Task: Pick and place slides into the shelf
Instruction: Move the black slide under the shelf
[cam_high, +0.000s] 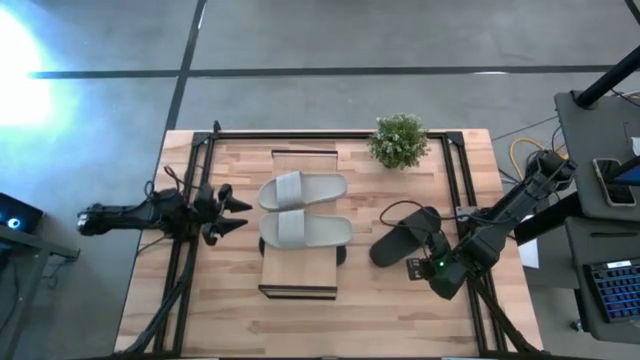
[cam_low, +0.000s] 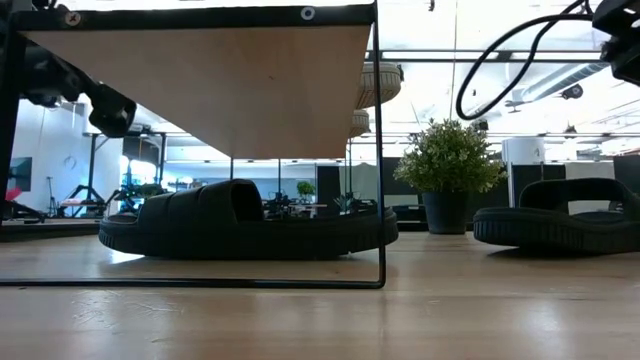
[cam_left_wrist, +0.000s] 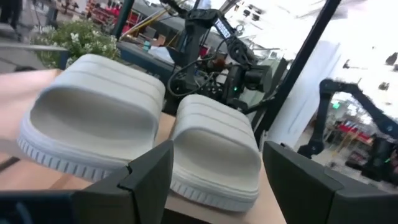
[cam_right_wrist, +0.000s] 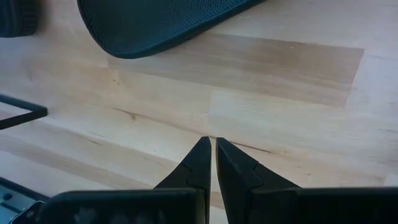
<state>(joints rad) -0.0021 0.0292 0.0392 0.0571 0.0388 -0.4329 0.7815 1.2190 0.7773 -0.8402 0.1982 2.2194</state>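
Two light grey slides (cam_high: 303, 190) (cam_high: 306, 231) lie side by side, soles down, on the shelf's light-wood top (cam_high: 300, 270). One black slide (cam_low: 240, 220) rests on the table under the shelf. The other black slide (cam_high: 404, 240) lies on the table to the shelf's right. My left gripper (cam_high: 236, 214) is open, just left of the shelf at the height of the grey slides (cam_left_wrist: 211, 149), and its fingers (cam_left_wrist: 152, 174) point at them. My right gripper (cam_right_wrist: 211, 142) is shut and points down at the bare table just near of the right-hand black slide (cam_right_wrist: 155, 25).
A small potted plant (cam_high: 398, 140) stands at the table's far edge, right of the shelf. Dark frame rails (cam_high: 195, 180) run along the table's left and right sides. Bare wood shows near the shelf's near end (cam_high: 230, 320). A cable (cam_low: 480, 70) loops above the right black slide.
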